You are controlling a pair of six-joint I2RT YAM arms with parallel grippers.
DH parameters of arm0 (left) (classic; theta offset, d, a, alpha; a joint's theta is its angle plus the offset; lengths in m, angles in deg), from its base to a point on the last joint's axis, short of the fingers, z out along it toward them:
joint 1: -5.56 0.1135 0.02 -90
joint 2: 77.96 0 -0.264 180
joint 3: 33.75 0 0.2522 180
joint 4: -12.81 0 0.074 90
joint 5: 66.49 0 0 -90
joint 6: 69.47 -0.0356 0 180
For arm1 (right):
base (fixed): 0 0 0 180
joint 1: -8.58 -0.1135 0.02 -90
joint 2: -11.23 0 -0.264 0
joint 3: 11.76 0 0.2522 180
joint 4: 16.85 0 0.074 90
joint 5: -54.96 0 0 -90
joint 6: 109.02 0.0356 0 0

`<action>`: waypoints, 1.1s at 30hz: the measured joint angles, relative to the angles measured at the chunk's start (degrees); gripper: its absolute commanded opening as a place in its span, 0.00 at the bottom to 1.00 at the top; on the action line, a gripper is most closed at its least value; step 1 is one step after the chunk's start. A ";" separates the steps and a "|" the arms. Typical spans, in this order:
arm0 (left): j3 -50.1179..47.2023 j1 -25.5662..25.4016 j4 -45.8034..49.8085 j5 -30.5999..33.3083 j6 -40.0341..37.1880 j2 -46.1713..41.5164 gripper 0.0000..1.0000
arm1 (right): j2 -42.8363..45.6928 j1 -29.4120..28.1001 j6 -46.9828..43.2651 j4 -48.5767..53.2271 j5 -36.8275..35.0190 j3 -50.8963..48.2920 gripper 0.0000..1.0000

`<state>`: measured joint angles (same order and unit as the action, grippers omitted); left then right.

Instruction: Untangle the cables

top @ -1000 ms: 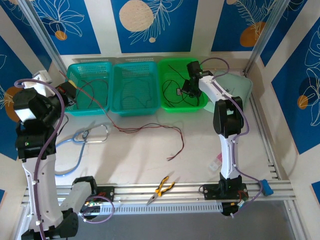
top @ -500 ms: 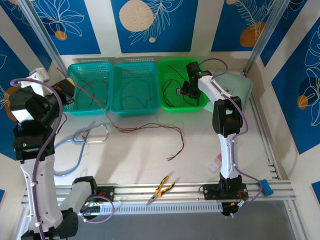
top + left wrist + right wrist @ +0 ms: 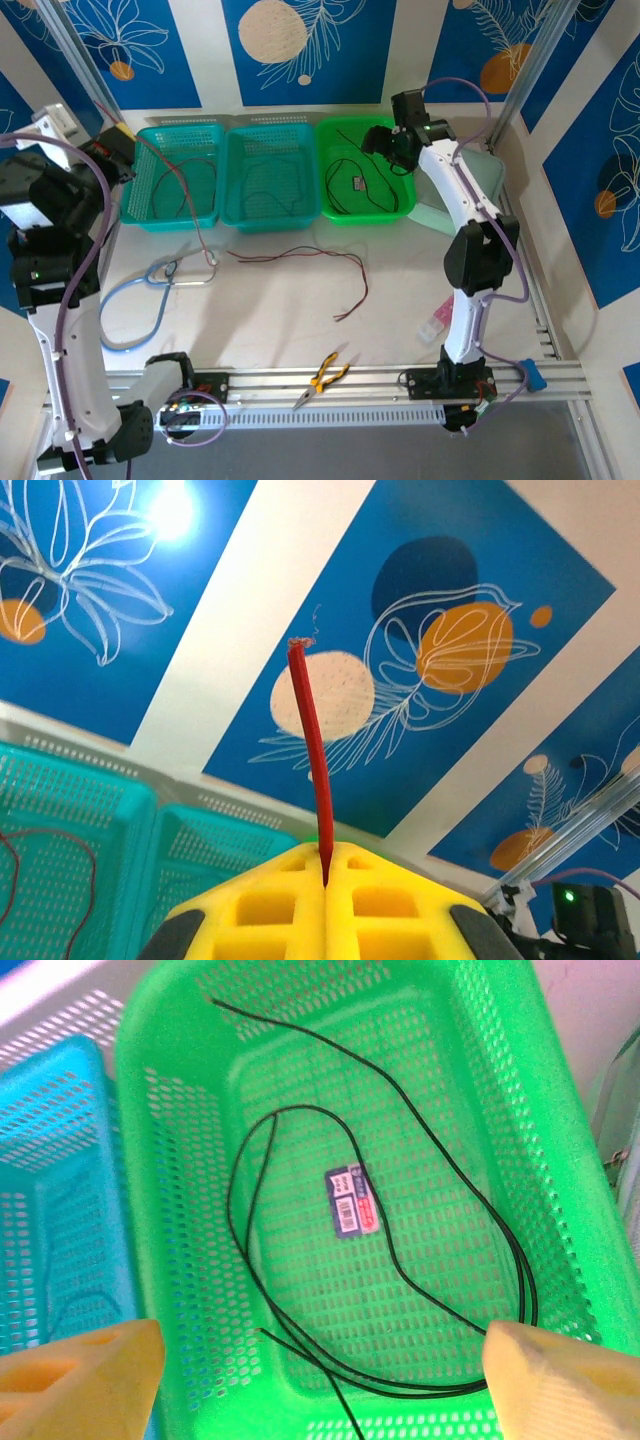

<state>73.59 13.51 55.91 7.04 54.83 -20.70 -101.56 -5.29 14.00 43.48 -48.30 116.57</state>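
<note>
Over green basket (image 3: 160, 1210), right jaws parted, raised

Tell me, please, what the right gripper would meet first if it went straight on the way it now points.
Probably the thin black cable looped in the green perforated plastic basket, or its floor; depth is unclear. The open right gripper points into it.

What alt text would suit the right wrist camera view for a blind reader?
A thin black cable lies looped in a green basket with a printed label on its floor. The open right gripper's yellow fingertips show at the bottom corners.
</note>
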 measured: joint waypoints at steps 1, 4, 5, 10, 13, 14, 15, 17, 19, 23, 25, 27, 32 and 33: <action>1.16 0.00 -0.63 0.02 0.17 0.85 0.00 | 0.50 0.00 -0.02 0.11 0.02 0.31 0.83; 5.11 -0.04 -2.82 0.33 0.35 3.72 0.00 | 1.51 0.00 -0.22 0.20 0.31 0.92 0.84; 6.80 -0.11 -3.45 0.57 0.33 4.85 0.00 | 1.75 -0.07 -0.26 0.33 0.50 0.92 0.84; 14.47 -0.37 -5.53 2.99 -1.40 10.16 0.00 | 3.21 -0.39 -0.70 0.83 1.20 0.79 0.84; 17.40 -0.76 -6.49 5.99 -4.48 12.63 0.00 | 4.94 -0.44 -1.07 0.68 1.60 -0.24 0.84; 17.94 -0.94 -6.86 7.06 -5.55 13.31 0.00 | 5.51 -0.44 -1.18 0.63 1.73 -0.68 0.84; 18.21 -1.09 -7.37 7.98 -6.47 13.86 0.00 | 5.84 -0.44 -1.29 0.63 1.75 -0.96 0.84; 19.04 -1.53 -7.85 9.86 -8.96 15.43 0.00 | 6.29 -0.42 -1.51 0.63 1.77 -1.68 0.84; 20.20 -2.01 -8.07 11.39 -10.97 17.29 0.00 | 6.49 -0.44 -1.55 0.61 1.84 -2.60 0.84; 22.88 -3.08 -8.94 14.21 -15.26 21.57 0.00 | 6.49 -0.42 -1.77 0.68 1.97 -4.37 0.84; 24.81 -3.50 -9.09 15.34 -17.03 23.69 0.00 | 6.49 -0.37 -2.01 0.83 2.01 -4.50 0.84; 27.02 -3.80 -9.25 16.37 -18.86 25.81 0.00 | 6.51 -0.35 -2.16 0.81 2.16 -4.50 0.84; 29.68 -4.35 -10.12 18.38 -22.88 29.05 0.00 | 6.62 -0.07 -2.54 0.81 2.58 -4.90 0.84; 29.49 -4.48 -10.34 18.71 -23.37 29.20 0.00 | 6.73 0.00 -2.62 0.76 2.75 -5.09 0.84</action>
<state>103.07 9.03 45.57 25.75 31.47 8.50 -94.83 -5.29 11.37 44.24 -45.54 111.48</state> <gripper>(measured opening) 0.060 0.836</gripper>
